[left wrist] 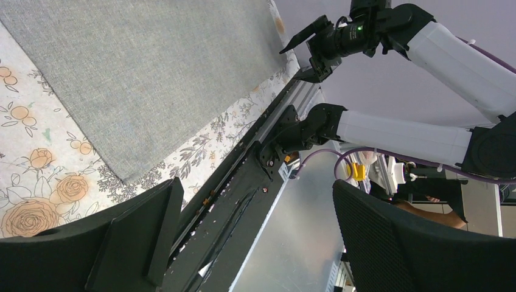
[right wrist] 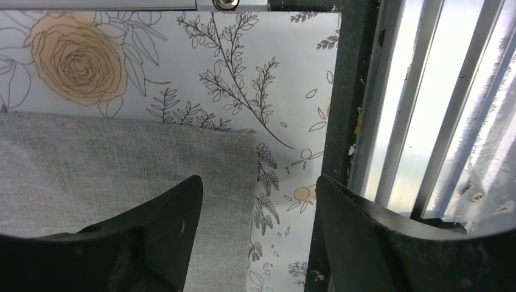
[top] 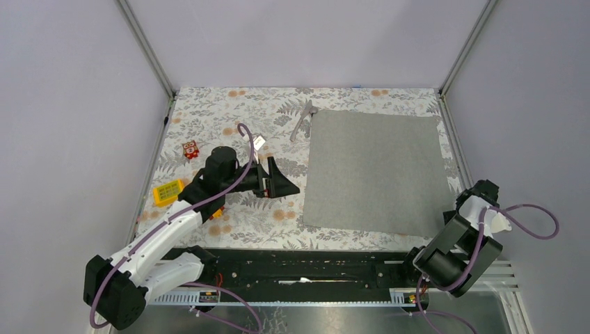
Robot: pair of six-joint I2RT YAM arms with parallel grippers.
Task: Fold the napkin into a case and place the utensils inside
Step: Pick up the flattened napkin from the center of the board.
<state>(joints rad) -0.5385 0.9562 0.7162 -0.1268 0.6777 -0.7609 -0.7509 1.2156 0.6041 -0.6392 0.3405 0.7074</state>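
The napkin (top: 376, 170) lies spread flat on the floral tablecloth (top: 229, 111), unfolded; no case shows. The utensils (top: 303, 120) lie together by the napkin's far left corner, touching its edge. My left gripper (top: 282, 182) is open and empty, just left of the napkin's left edge; in its wrist view (left wrist: 255, 237) the napkin's near corner (left wrist: 152, 73) lies ahead. My right gripper (top: 460, 203) hovers at the napkin's near right corner. In the right wrist view (right wrist: 258, 207) it is open, one jaw over the napkin (right wrist: 122, 164), the other over the table's black edge strip.
A red toy block (top: 190, 149), a yellow block (top: 168, 192) and an orange block (top: 217, 211) lie at the left, by the left arm. A black rail (top: 299, 261) runs along the near edge. Metal frame posts (top: 147, 49) and walls enclose the table.
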